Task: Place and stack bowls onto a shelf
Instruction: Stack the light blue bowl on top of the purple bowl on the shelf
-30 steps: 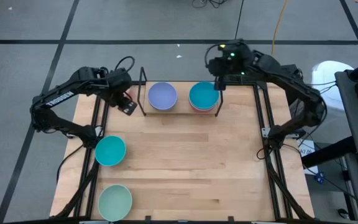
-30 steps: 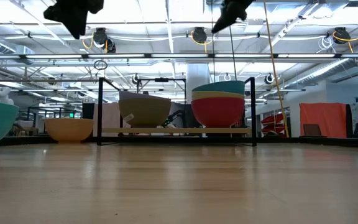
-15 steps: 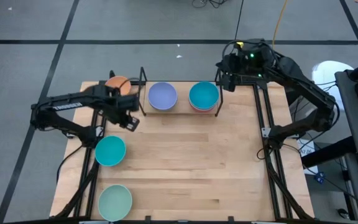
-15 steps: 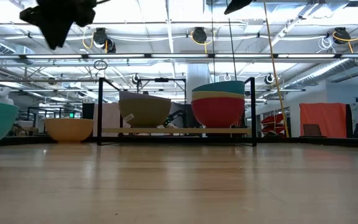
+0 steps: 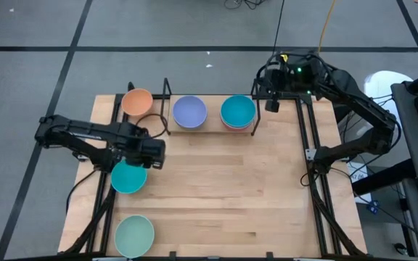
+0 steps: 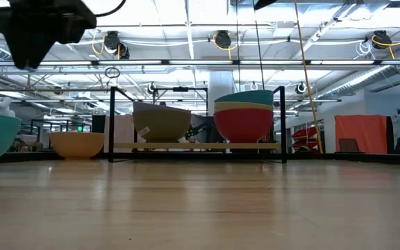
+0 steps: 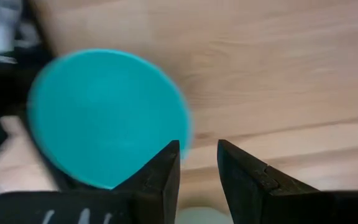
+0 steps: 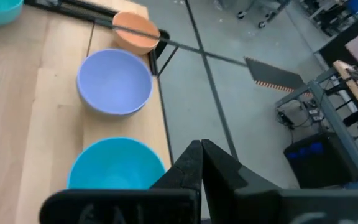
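My left gripper (image 5: 152, 154) (image 7: 198, 155) hovers with a narrow open gap just right of the loose teal-blue bowl (image 5: 128, 177) (image 7: 104, 115), which rests on the table near its left edge. The shelf (image 5: 210, 129) (image 6: 196, 146) holds a lavender bowl (image 5: 190, 112) nested in an olive-grey one (image 6: 162, 123), and a stack topped by a teal-blue bowl (image 5: 238, 112) over cream and magenta (image 6: 244, 123). The orange bowl (image 5: 137, 101) (image 8: 135, 29) sits on the table left of the shelf. A mint green bowl (image 5: 134, 234) sits near the near-left corner. My right gripper (image 5: 272, 104) (image 8: 202, 152) is shut, raised beside the shelf's right end.
Black frame rails (image 5: 312, 152) run along the table's left and right sides. The shelf's wire uprights (image 6: 111, 123) stand at its ends. Bare wood (image 5: 231, 196) spreads across the table's middle and right.
My left gripper has swung from beside the orange bowl at the far-left corner toward the near edge and now hangs by the loose teal-blue bowl; the orange bowl stays on the table, uncovered. My right gripper has drawn away from above the right stack toward the table's right edge.
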### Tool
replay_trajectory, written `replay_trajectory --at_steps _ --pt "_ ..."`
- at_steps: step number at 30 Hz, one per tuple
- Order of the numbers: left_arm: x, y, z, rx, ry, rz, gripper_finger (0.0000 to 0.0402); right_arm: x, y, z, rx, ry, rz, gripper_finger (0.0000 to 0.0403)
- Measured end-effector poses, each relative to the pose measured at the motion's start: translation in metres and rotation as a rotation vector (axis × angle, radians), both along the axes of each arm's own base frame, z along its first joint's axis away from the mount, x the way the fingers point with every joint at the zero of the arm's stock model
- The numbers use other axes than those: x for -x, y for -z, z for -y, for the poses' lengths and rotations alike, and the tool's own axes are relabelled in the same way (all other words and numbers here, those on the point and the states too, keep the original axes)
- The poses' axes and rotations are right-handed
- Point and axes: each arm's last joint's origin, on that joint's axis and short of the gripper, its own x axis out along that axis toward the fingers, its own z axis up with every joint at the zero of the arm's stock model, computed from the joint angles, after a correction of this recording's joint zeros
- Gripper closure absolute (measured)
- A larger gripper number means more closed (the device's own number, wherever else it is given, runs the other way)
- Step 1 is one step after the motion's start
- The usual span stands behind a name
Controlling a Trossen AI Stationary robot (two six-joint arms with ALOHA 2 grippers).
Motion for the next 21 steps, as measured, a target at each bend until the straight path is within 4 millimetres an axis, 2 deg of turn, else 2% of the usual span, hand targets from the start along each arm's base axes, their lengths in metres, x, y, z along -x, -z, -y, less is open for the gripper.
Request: replay_trajectory --at_steps 5,13,21 --pt "-0.008 0.004 0.011 -0.018 -0.051 0.061 0.0289 0.000 0.004 -0.005 -0.002 -0.035 -0.058 0.0403" --pt "-0.007 0.010 0.023 -0.077 -0.180 -0.019 0.0289 -0.001 0.006 -0.010 0.006 -0.068 -0.085 0.0403" --pt "-0.008 0.018 0.031 -0.125 -0.205 -0.110 0.0289 0.000 0.005 -0.010 0.006 -0.067 -0.084 0.0403"
